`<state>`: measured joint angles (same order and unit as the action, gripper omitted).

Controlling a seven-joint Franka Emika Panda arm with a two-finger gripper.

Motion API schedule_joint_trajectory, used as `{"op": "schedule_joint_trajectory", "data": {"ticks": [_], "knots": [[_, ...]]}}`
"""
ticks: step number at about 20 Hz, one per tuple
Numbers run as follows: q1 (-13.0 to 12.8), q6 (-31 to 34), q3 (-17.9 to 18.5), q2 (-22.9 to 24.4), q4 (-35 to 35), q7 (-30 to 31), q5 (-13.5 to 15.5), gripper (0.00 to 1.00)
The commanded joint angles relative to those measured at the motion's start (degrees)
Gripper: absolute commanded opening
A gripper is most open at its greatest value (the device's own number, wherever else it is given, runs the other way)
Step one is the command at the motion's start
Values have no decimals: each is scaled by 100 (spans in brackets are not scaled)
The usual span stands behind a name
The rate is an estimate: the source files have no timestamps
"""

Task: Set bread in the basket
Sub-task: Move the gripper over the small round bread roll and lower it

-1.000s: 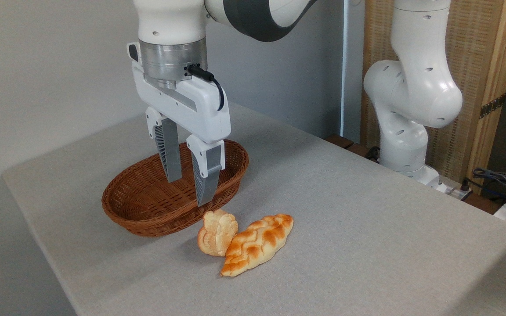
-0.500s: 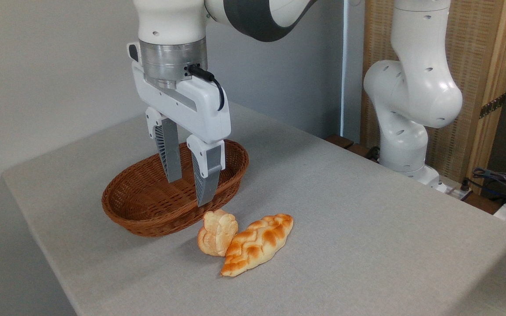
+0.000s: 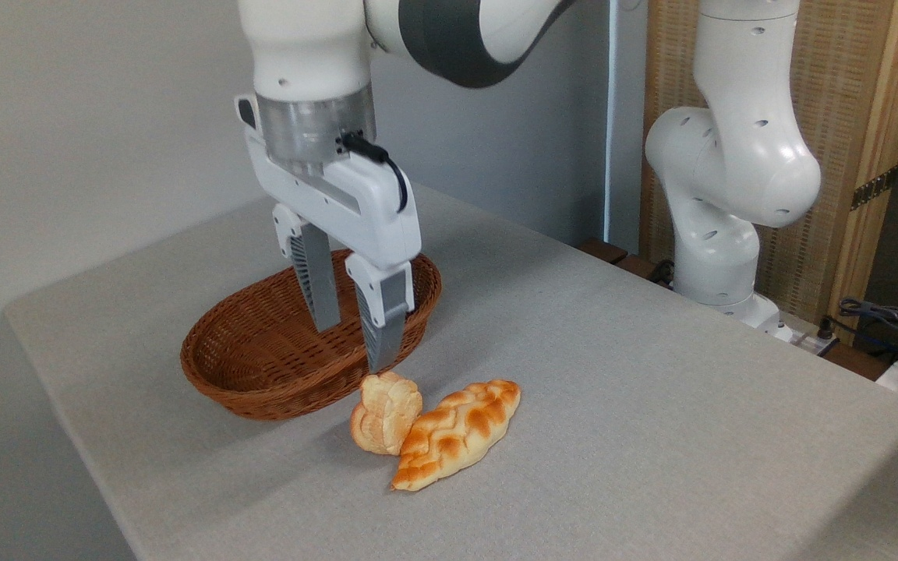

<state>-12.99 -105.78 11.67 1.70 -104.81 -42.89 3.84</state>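
Note:
The bread [image 3: 383,411], a small pale golden knot-shaped bun, lies on the grey table just in front of the basket [image 3: 262,366], an oval reddish-brown wicker one with nothing in it. My gripper [image 3: 355,349] hangs open above the basket's front right rim, fingers pointing down, a little above and behind the bun. Nothing is between the fingers.
A longer, browner braided loaf [image 3: 457,432] lies against the bun's right side. The arm's white base [image 3: 722,195] stands at the table's far right edge. The table's left edge drops off close to the basket.
The gripper has shifted slightly to the right and toward the bun, still open. The bun, loaf and basket have not moved.

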Motion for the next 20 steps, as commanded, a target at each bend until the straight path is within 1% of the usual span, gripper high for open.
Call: {"op": "schedule_joint_trajectory", "data": {"ticks": [1, 4, 7, 11, 13, 14, 16, 20], "knots": [[42, -30, 2, -3, -355, -158, 99, 100], [60, -48, 11, -21, -522, 34, 108, 100], [69, -215, 19, -74, -558, 430, 117, 100], [69, -259, 11, -205, -602, 431, 117, 100], [60, -390, 2, -267, -602, 431, 117, 100], [60, -426, 2, -284, -602, 431, 152, 100], [51, -522, 2, -293, -602, 422, 327, 100], [51, -549, -7, -364, -602, 387, 337, 100]]}}
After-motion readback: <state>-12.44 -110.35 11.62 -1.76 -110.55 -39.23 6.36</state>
